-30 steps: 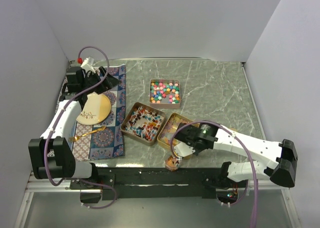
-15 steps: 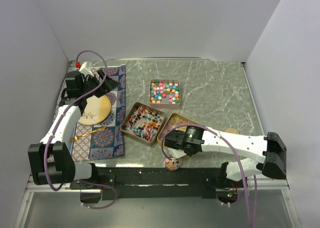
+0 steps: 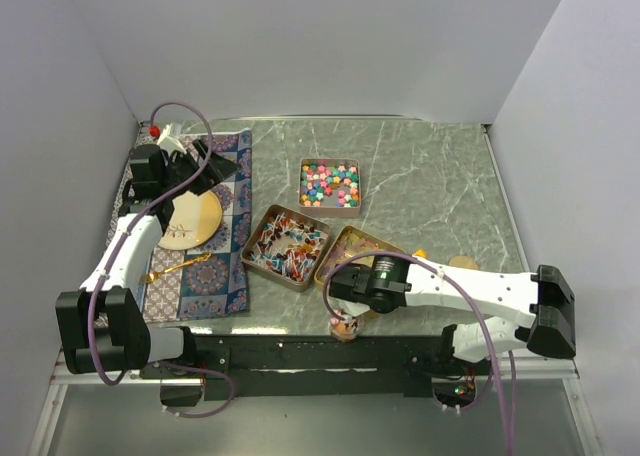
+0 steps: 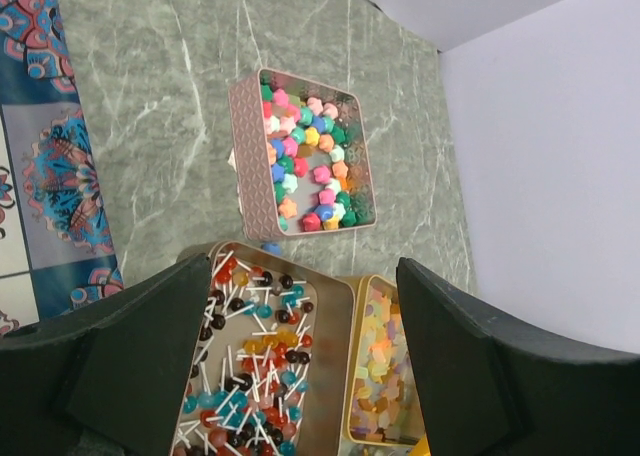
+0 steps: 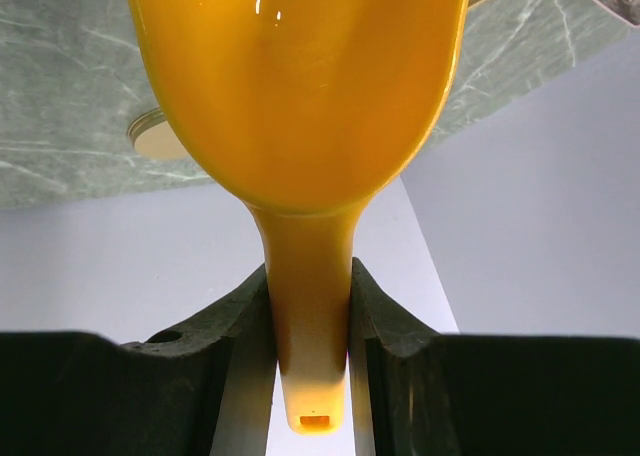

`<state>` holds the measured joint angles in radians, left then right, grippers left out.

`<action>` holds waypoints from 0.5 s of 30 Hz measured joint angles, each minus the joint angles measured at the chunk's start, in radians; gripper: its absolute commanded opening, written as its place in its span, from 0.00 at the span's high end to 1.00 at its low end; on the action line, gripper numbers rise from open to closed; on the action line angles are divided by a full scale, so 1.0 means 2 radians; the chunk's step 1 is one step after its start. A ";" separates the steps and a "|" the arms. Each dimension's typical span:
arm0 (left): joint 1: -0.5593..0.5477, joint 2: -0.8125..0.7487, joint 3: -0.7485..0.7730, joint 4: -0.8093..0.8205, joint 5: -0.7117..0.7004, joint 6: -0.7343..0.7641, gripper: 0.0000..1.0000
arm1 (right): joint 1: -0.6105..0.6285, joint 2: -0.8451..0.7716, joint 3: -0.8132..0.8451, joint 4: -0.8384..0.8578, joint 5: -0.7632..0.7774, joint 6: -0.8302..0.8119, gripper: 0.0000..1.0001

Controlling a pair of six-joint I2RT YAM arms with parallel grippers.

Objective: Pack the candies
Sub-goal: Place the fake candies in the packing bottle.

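Though the top view hides the grip, right pincer clenched on yellow scoop, left pincer spread above patterned cloth.

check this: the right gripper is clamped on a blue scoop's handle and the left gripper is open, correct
Wrong on colour: the scoop is orange-yellow, not blue, as the right wrist view shows. The right gripper is clamped on its handle and the left gripper is open.

The right arm has shifted slightly left along the near edge of the desk. A tan disc is now uncovered behind it. The left arm has shifted slightly.
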<state>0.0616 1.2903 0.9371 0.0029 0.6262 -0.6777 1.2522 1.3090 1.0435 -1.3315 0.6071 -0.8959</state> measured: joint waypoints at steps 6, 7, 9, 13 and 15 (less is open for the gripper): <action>0.000 -0.002 -0.009 0.000 0.002 -0.006 0.20 | -0.035 -0.023 0.013 -0.004 -0.018 -0.002 1.00; 0.000 -0.003 -0.009 0.000 0.002 -0.007 0.20 | -0.061 -0.023 0.024 -0.005 -0.026 -0.001 1.00; 0.000 -0.003 -0.009 0.000 0.002 -0.007 0.21 | -0.126 -0.014 0.057 -0.007 -0.047 0.005 1.00; -0.005 -0.003 -0.008 -0.012 0.002 0.003 0.21 | -0.295 0.020 0.133 0.054 -0.106 0.029 1.00; -0.018 0.000 0.001 -0.037 0.000 0.028 0.21 | -0.369 0.039 0.157 0.089 -0.144 0.047 1.00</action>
<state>0.0257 1.2911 0.9394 -0.0708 0.6258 -0.6212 0.5144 1.3876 1.3575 -1.1534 0.3195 -0.8021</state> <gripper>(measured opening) 0.788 0.351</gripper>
